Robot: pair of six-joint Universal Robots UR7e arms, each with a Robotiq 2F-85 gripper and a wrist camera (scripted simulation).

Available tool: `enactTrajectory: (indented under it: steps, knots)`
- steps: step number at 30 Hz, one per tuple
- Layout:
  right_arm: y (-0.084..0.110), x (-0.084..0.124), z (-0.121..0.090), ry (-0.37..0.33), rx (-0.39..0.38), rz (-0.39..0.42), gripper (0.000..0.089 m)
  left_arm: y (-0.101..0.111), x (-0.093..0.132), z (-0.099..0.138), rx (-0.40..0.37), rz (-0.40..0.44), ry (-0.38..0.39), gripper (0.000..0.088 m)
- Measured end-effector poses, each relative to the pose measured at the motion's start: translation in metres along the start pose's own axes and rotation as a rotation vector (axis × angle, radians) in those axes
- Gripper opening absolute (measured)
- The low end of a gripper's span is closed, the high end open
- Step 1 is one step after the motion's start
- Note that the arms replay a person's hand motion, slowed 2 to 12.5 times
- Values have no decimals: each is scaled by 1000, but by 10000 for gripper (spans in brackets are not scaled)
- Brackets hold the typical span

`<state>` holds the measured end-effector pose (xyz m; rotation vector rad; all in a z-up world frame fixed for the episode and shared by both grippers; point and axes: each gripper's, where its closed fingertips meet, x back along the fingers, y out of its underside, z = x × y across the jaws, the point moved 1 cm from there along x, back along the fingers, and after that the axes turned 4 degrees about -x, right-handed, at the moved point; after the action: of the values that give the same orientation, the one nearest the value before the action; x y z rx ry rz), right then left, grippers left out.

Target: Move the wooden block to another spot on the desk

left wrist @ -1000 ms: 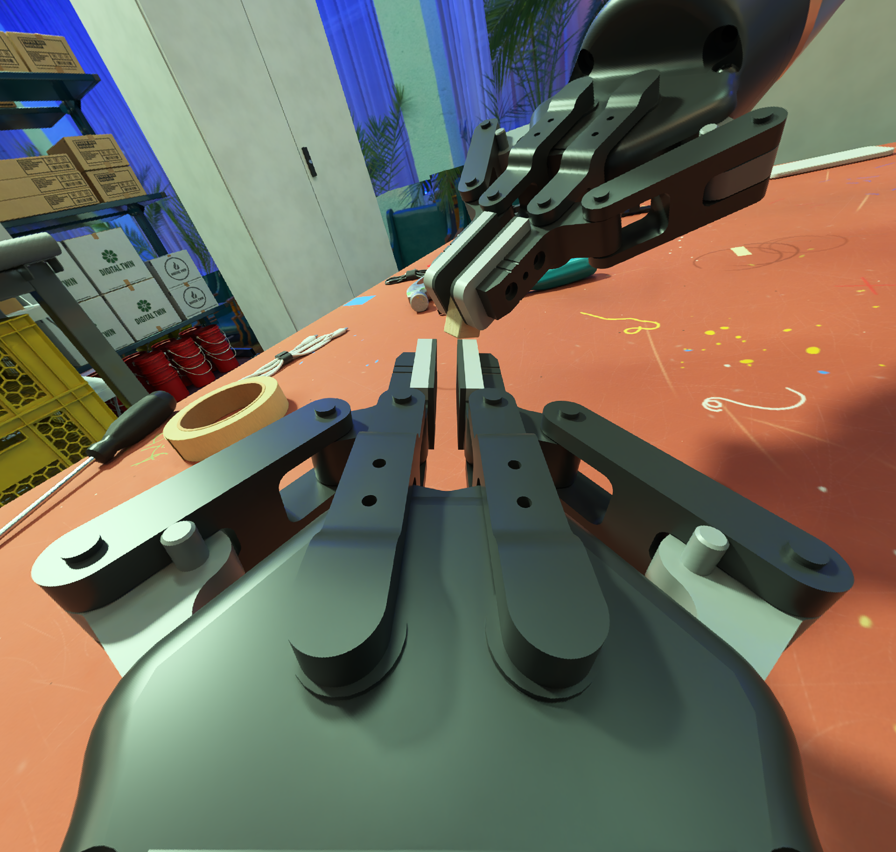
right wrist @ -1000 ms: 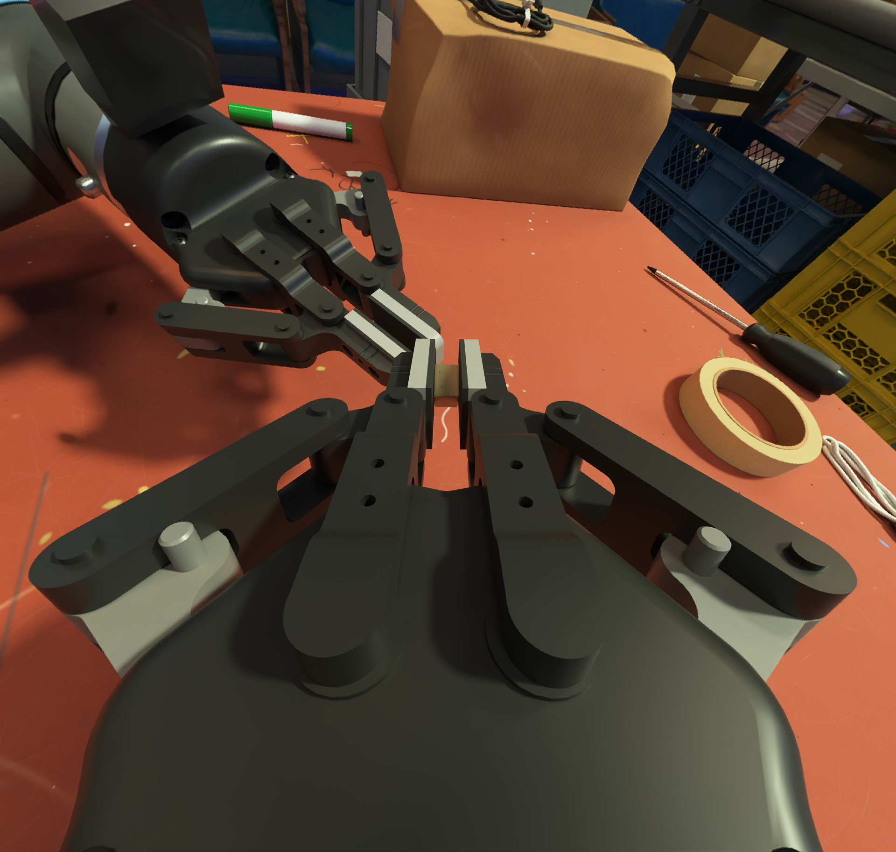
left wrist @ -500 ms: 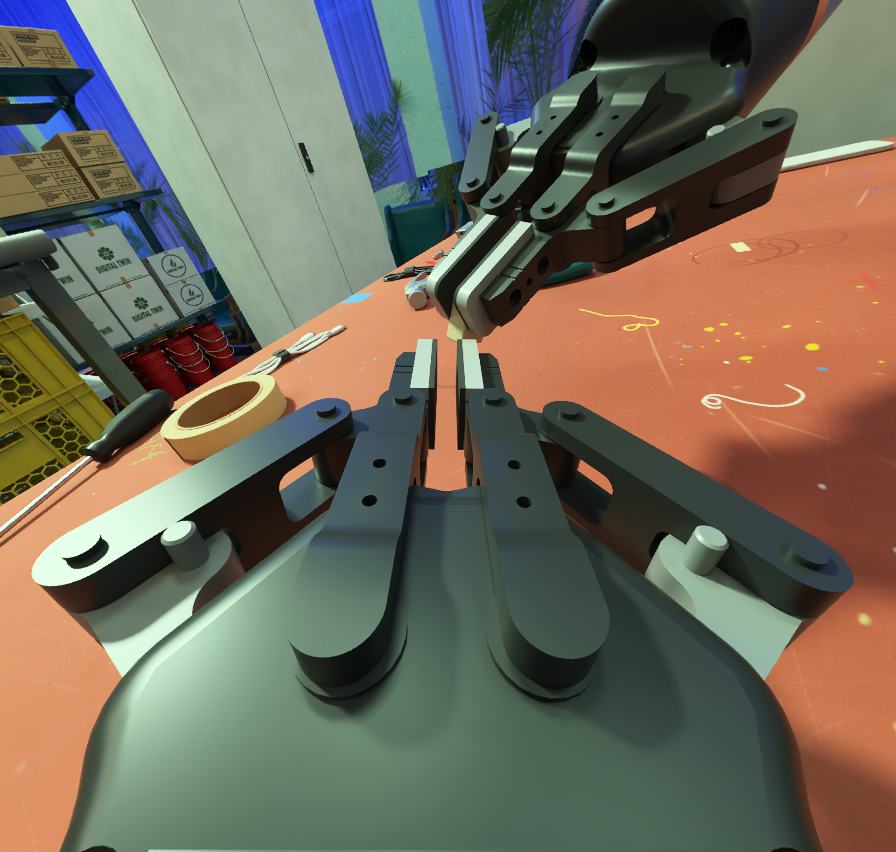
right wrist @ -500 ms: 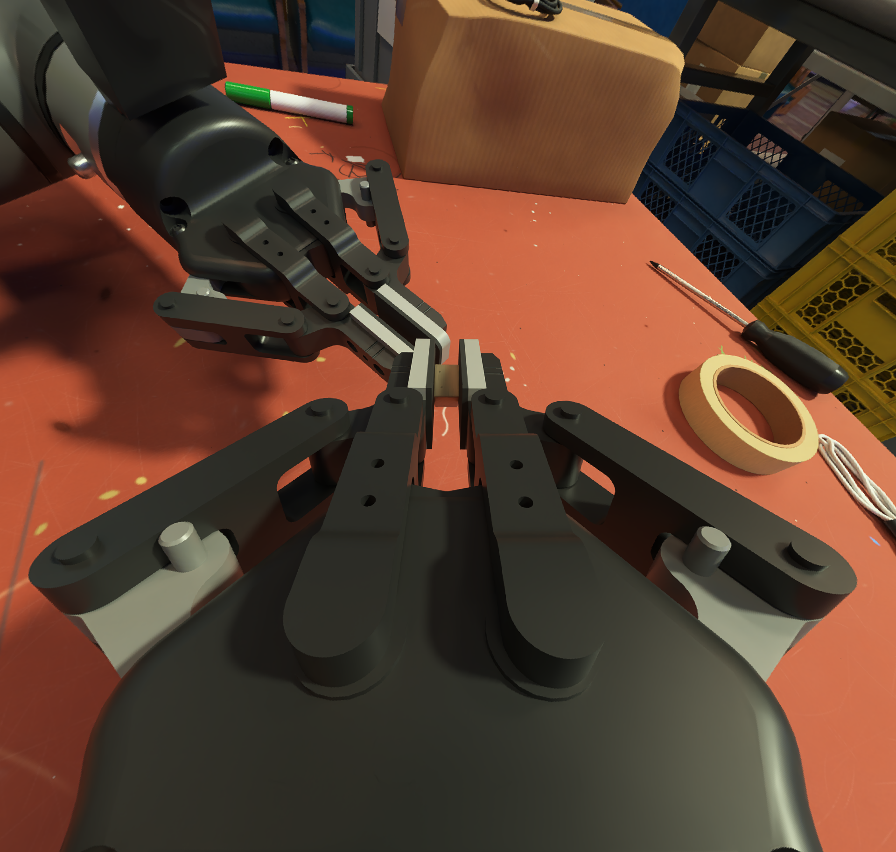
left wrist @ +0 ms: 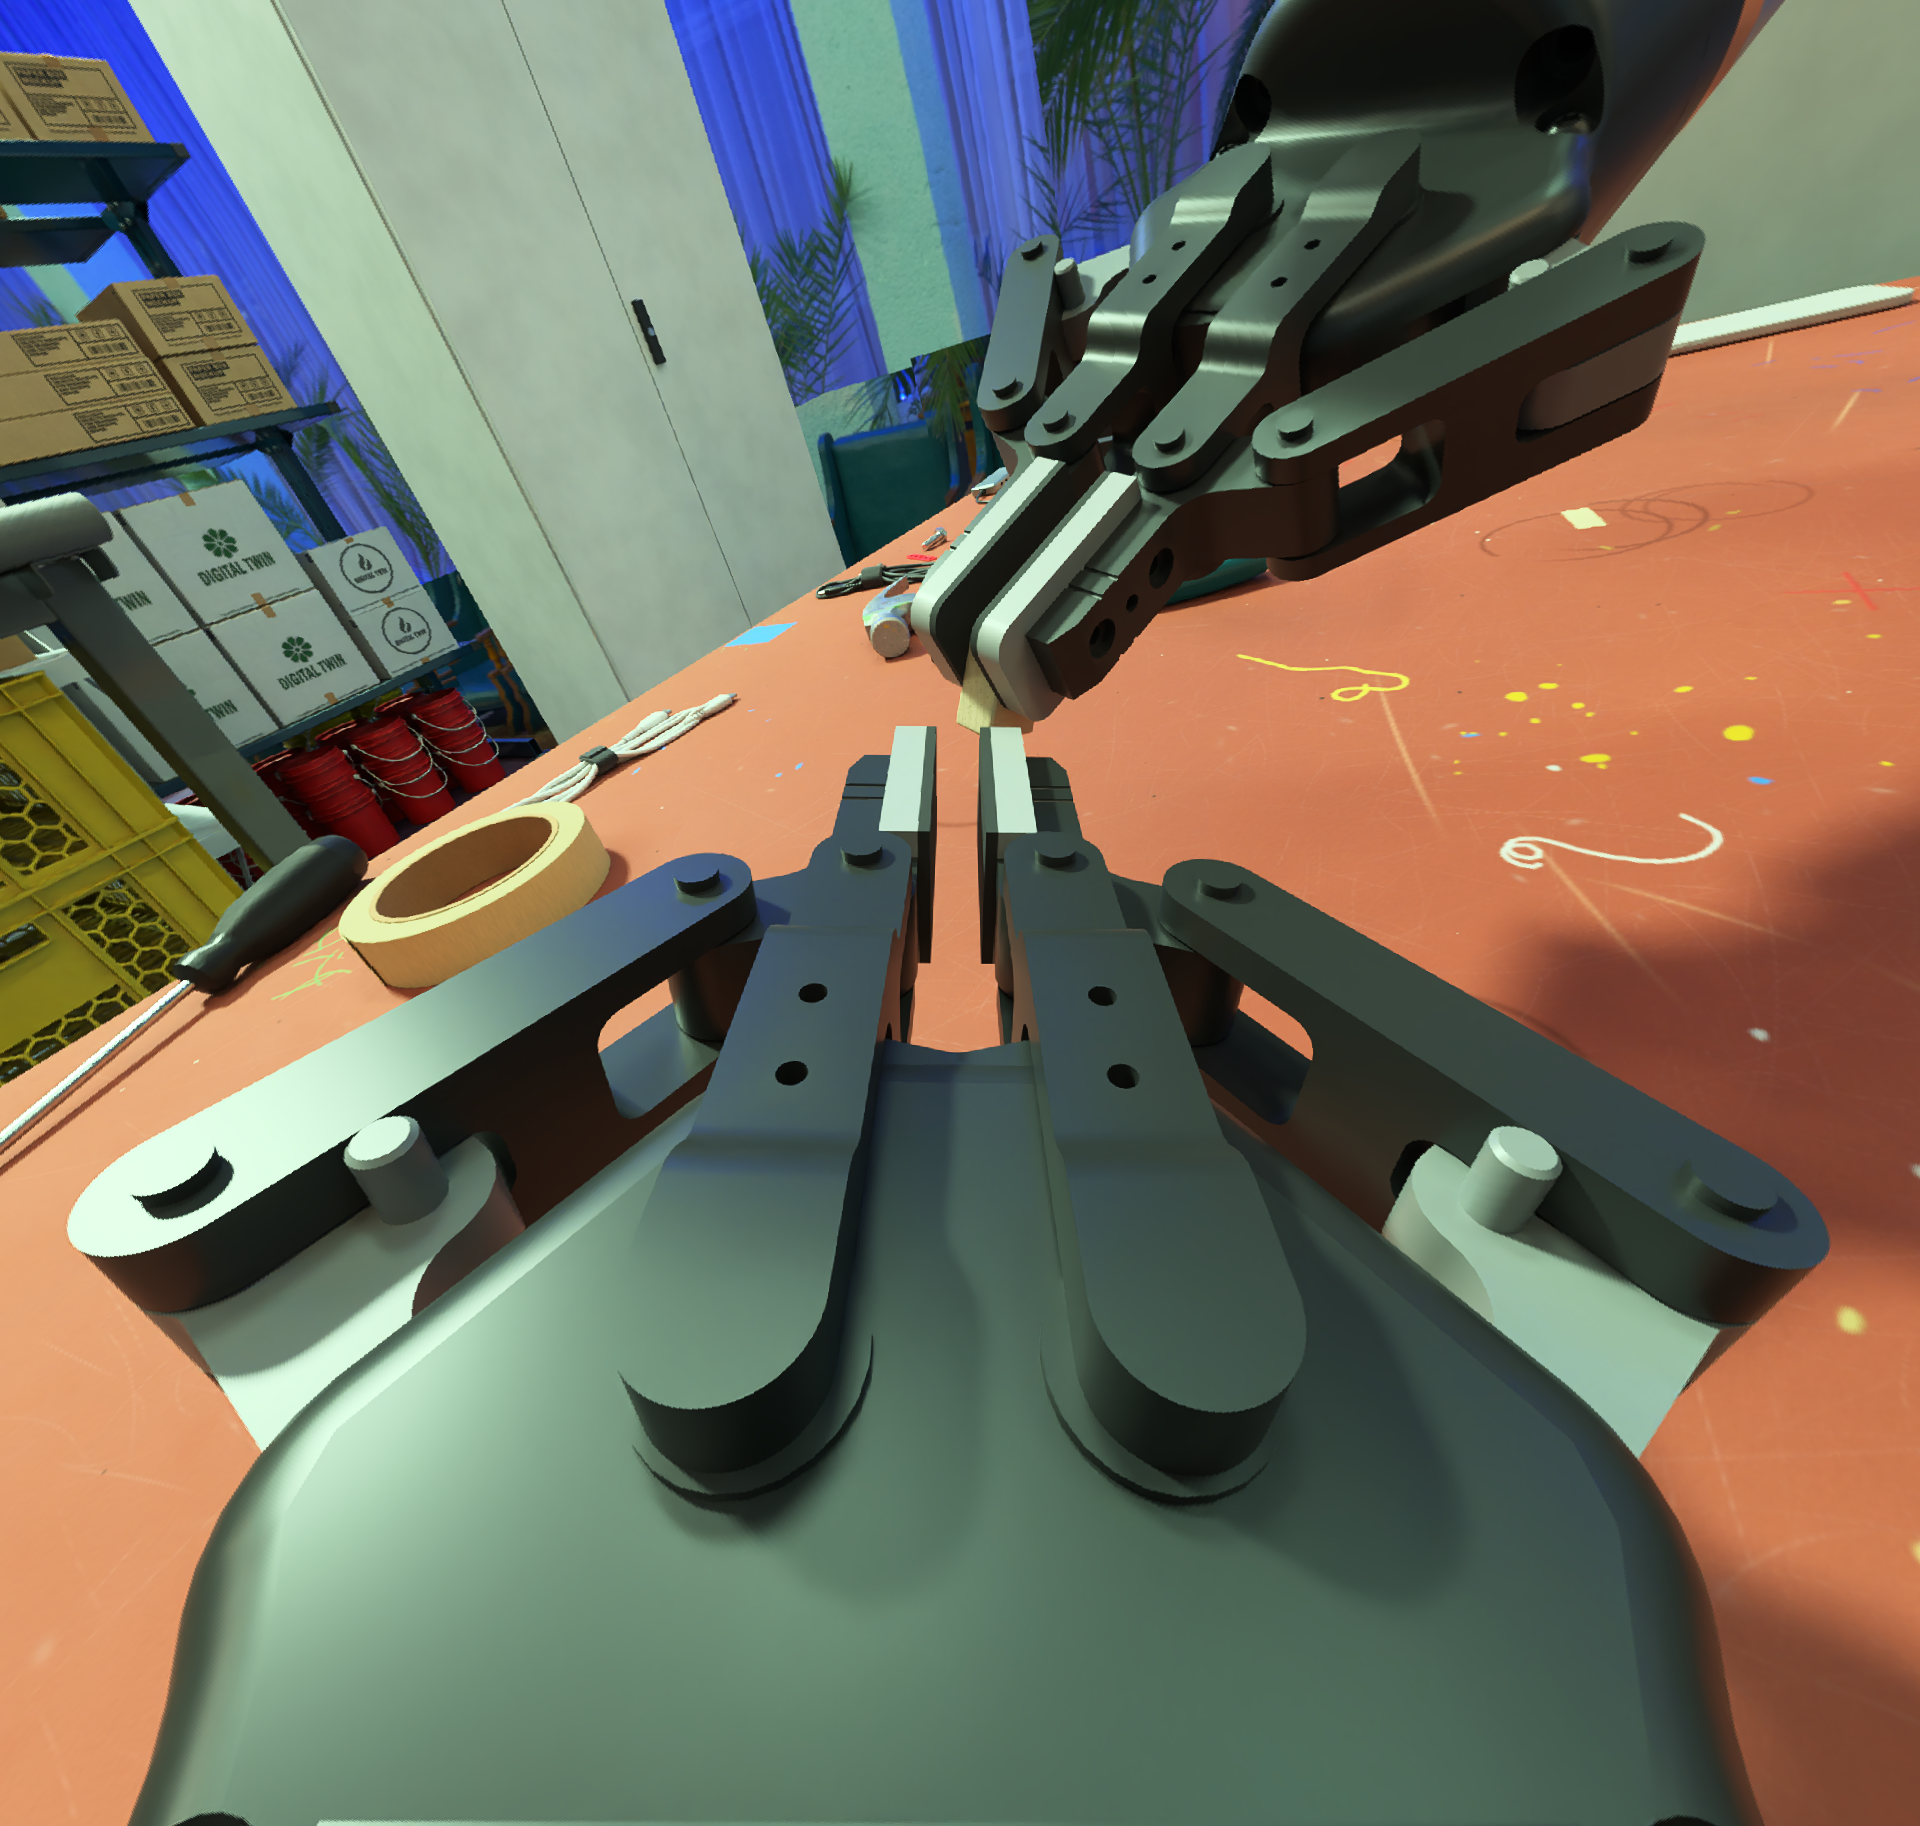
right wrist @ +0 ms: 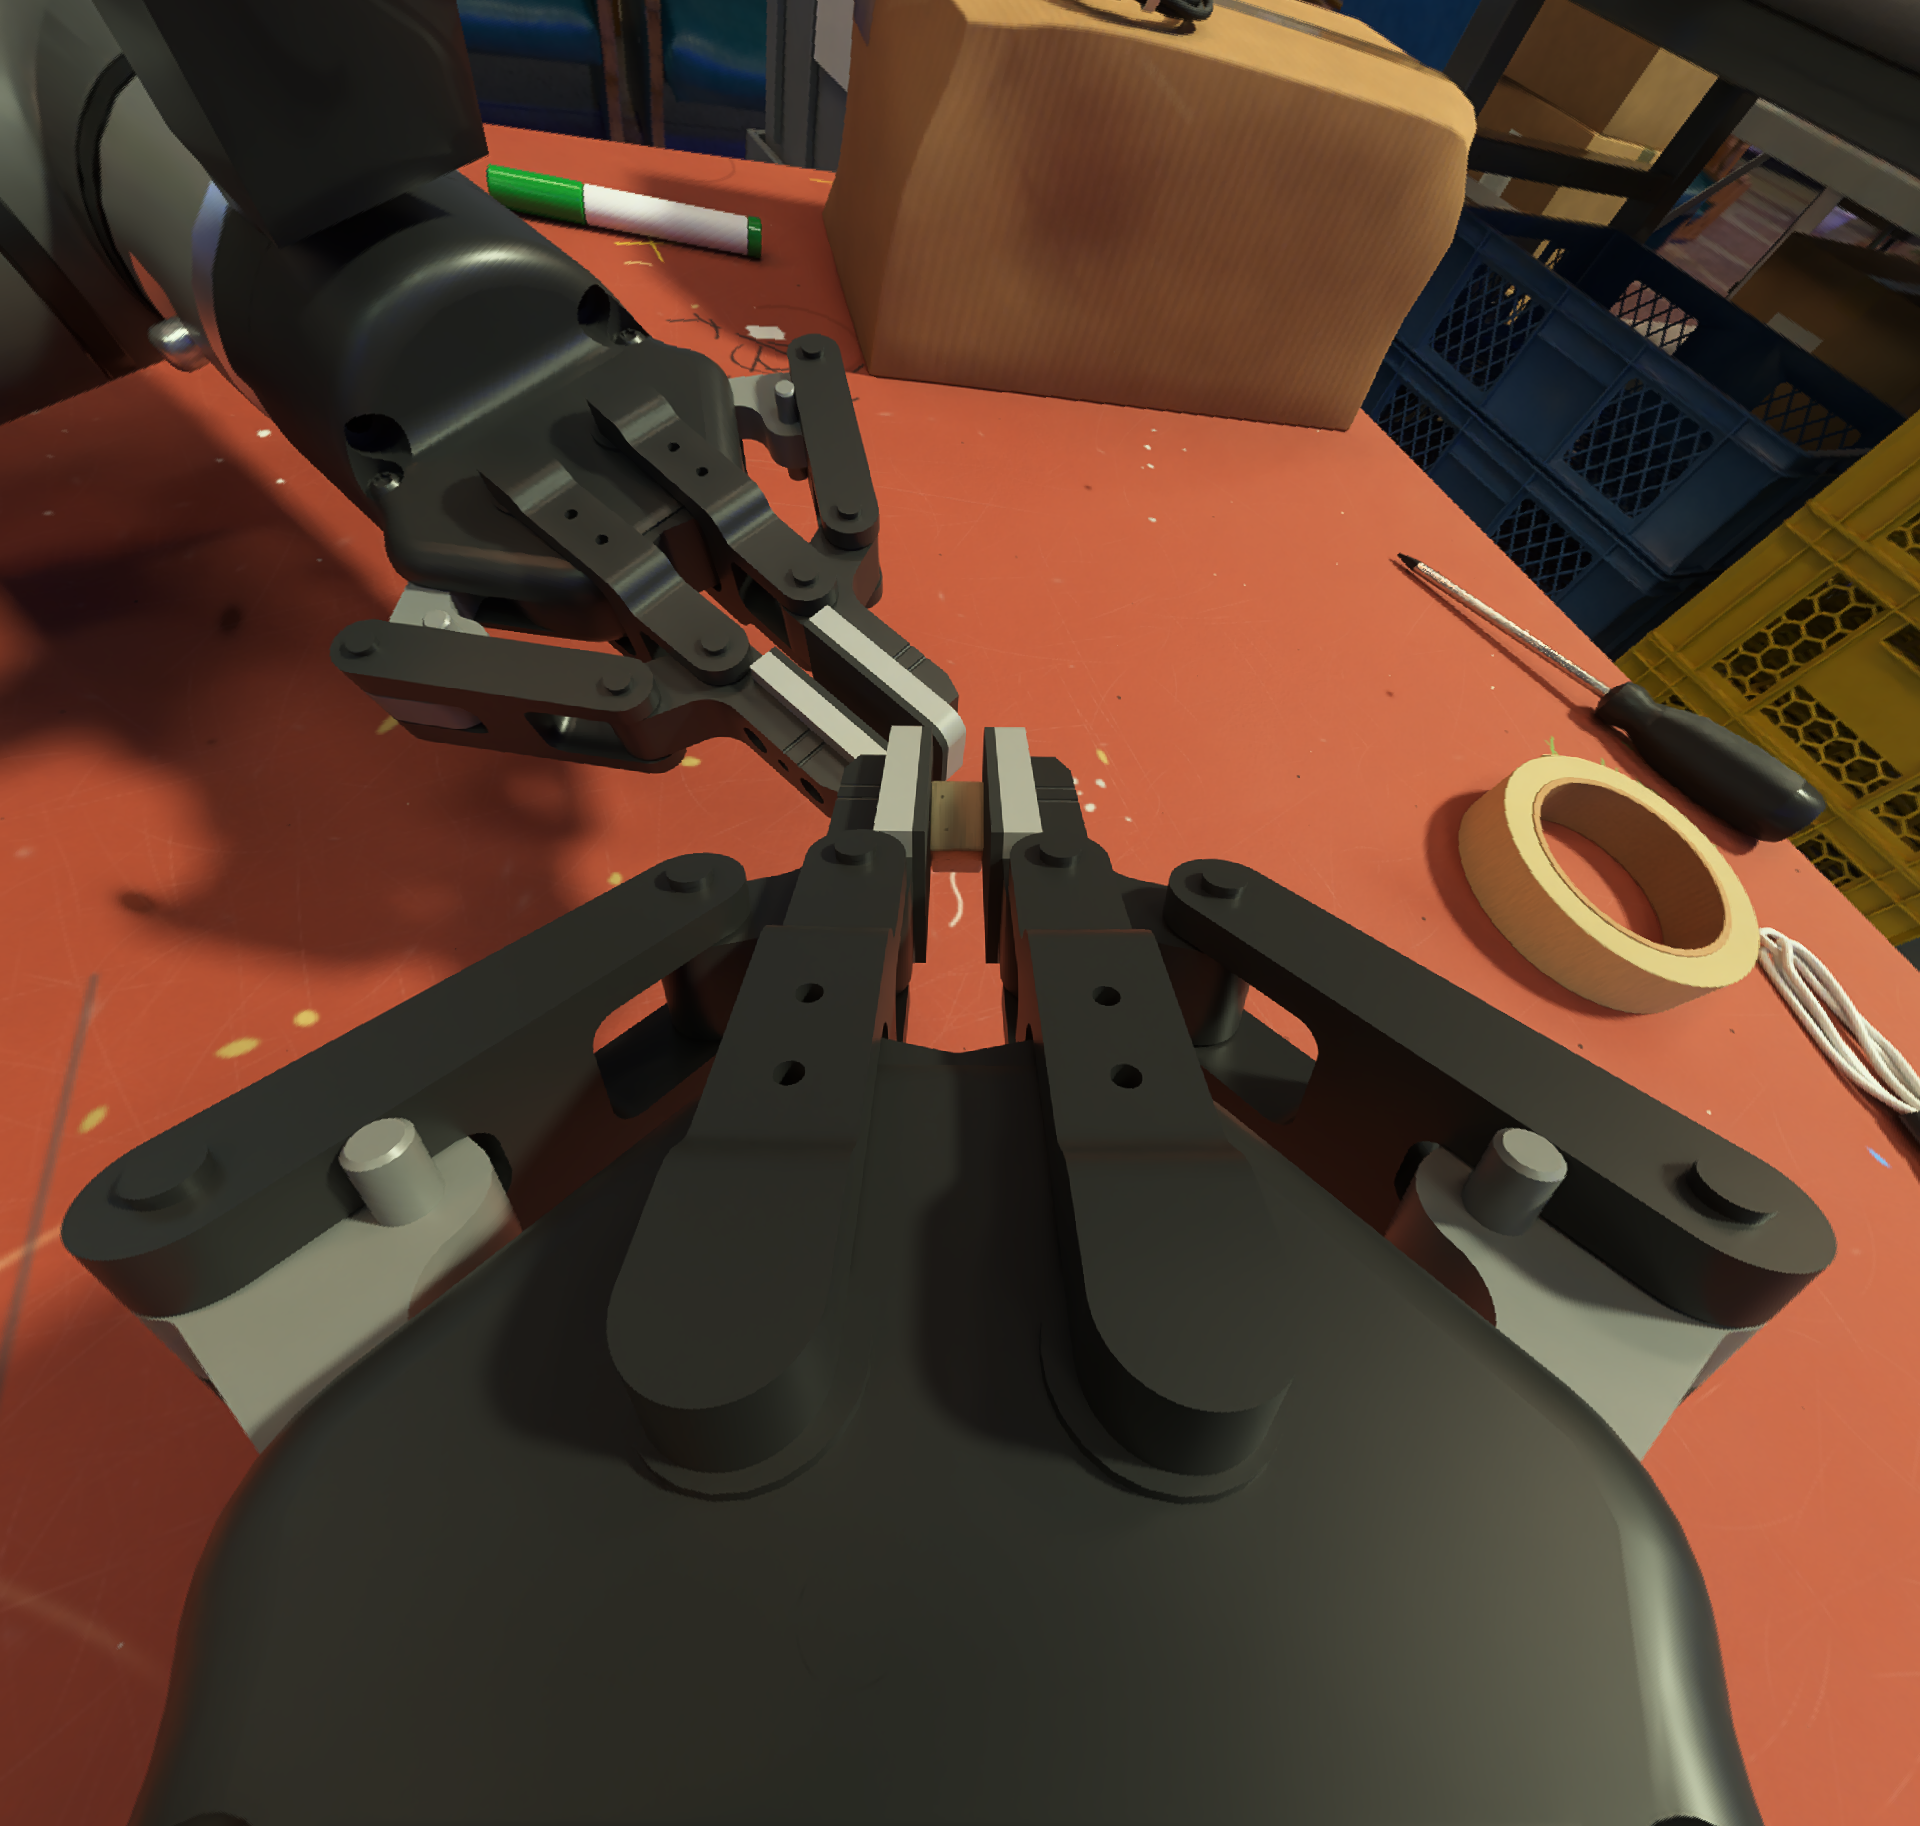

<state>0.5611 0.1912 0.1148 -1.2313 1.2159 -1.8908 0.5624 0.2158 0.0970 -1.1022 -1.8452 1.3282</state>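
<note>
The small pale wooden block sits clamped between the pads of my right gripper, which is shut on it just over the red desk. In the left wrist view the right gripper slopes down from the upper right, and the block's lower end sticks out below its tips. I cannot tell if the block touches the desk. My left gripper is shut and empty, with its tips just short of the block. In the right wrist view the left gripper reaches in from the left.
A roll of masking tape lies on the desk to the right, with a screwdriver and a white cord near the edge. A cardboard box and a green marker lie at the far side. Blue and yellow crates stand beyond the edge.
The right gripper has tilted a little steeper with the block and drawn slightly closer to the left gripper's tips. The left gripper has barely moved.
</note>
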Motion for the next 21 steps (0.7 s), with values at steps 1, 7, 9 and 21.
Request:
enactTrajectory:
  steps: [1,7,9,21]
  knots:
    - [0,0,0,-1,-1,0,86,0,0,0,0,-1,0,72]
    - [1,0,0,-1,-5,-1,86,0,0,0,-3,-4,0,72]
    - [1,0,0,-1,-5,-1,86,0,0,0,-3,-5,-1,72]
    - [1,0,1,-2,-14,-1,86,1,-1,0,-6,-9,-2,72]
